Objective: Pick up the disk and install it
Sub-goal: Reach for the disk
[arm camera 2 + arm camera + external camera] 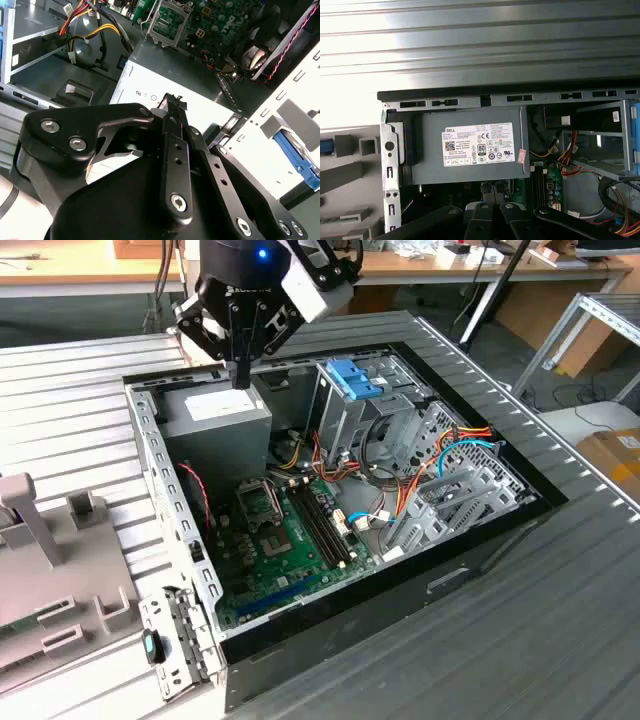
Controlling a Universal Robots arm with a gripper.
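Hovering over the power supply (215, 410), our pincer (241, 376) looks pinched shut and empty; the disk (297, 155) seems to wait in its holder (265, 170) beyond the case wall (160, 475), parked for an easy grab

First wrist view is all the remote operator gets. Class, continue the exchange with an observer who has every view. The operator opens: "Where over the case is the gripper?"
Observer: In the exterior view the gripper hangs above the grey power-supply box.
Operator: Is it carrying anything?
Observer: No. In the second wrist view its fingers are shut with nothing between them.
Operator: What sits on top of the drive cage?
Observer: A blue plastic part sits on the drive cage, to the exterior view's right of the gripper.
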